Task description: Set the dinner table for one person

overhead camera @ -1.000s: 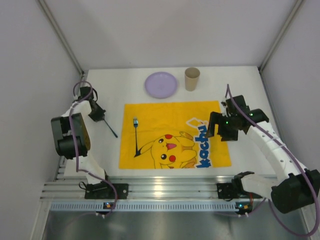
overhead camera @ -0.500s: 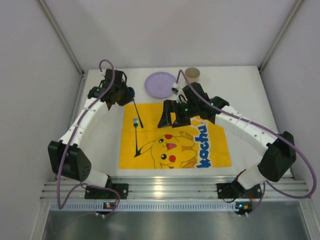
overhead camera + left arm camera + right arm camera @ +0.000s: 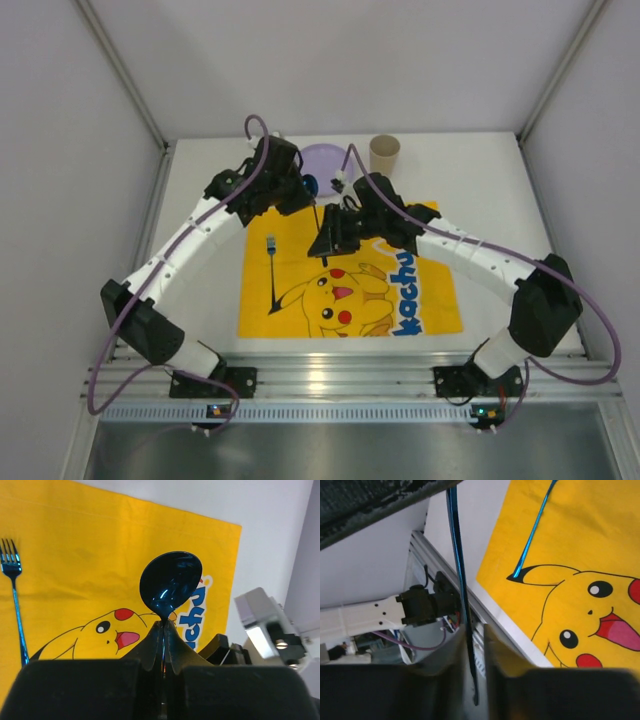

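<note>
A blue spoon (image 3: 171,582) hangs in the air over the far edge of the yellow mat (image 3: 400,300) on the white dinner table (image 3: 490,180). My left gripper (image 3: 300,190) is shut on its neck just below the bowl (image 3: 164,625). My right gripper (image 3: 330,235) reaches in from the right. Its fingers (image 3: 495,645) stand close on either side of the spoon's handle (image 3: 457,555), with a thin gap showing on one side. A blue fork (image 3: 271,270) lies on the left part of the mat.
A lilac plate (image 3: 335,155), partly hidden by the arms, and a tan cup (image 3: 384,157) stand on the table beyond the mat. The two arms meet above the mat's far edge. Grey walls close in both sides.
Both arms swung inward over the mat's far edge, the left carrying the spoon from the table's left side. The right jaws, wide before, have narrowed round the handle.
</note>
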`<act>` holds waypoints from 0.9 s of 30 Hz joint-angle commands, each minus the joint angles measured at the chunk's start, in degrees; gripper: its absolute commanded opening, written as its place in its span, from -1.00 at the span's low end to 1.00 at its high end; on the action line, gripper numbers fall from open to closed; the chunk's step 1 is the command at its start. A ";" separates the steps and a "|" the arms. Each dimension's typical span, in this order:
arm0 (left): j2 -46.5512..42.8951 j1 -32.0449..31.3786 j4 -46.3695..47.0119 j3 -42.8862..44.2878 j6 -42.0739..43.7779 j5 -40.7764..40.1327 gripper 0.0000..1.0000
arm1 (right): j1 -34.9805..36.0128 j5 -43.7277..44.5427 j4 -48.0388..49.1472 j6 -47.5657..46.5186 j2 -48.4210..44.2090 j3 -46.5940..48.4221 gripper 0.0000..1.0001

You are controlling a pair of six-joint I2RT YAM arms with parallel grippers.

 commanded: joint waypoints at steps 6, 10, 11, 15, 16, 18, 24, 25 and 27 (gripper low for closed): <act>0.88 -1.90 -1.01 2.58 0.19 -1.25 -0.79 | 0.18 4.51 1.40 0.21 -3.14 -2.59 -1.00; 0.10 -1.99 -2.41 0.65 3.37 0.07 0.97 | -5.08 7.24 -3.18 -0.66 -6.65 -6.19 -1.00; -0.34 -1.99 -3.28 0.30 3.72 0.07 0.97 | -7.01 7.59 -4.32 -1.28 -7.79 -8.64 -1.00; -7.34 -1.90 -5.84 -3.64 4.69 -4.49 0.97 | -17.29 8.99 -12.03 -6.45 -8.94 -14.10 -1.00; -8.85 -1.73 -6.10 -4.44 4.86 -6.85 0.97 | -18.36 10.04 -13.72 -8.03 -8.77 -14.89 -1.00; -11.67 -0.50 -6.54 -6.37 5.74 -8.01 0.97 | -20.90 11.54 -18.97 -12.61 -6.85 -16.57 -1.00; -11.95 2.32 -4.97 -11.82 6.19 -7.23 0.97 | -23.29 13.40 -22.26 -17.80 -1.04 -21.14 -1.00; -12.03 2.23 -4.09 -12.36 6.01 -6.70 0.96 | -23.46 13.05 -22.35 -18.24 0.01 -21.66 -1.00; -12.12 2.32 -3.39 -13.41 6.01 -6.70 0.96 | -23.46 12.96 -22.52 -18.86 0.98 -21.93 -1.00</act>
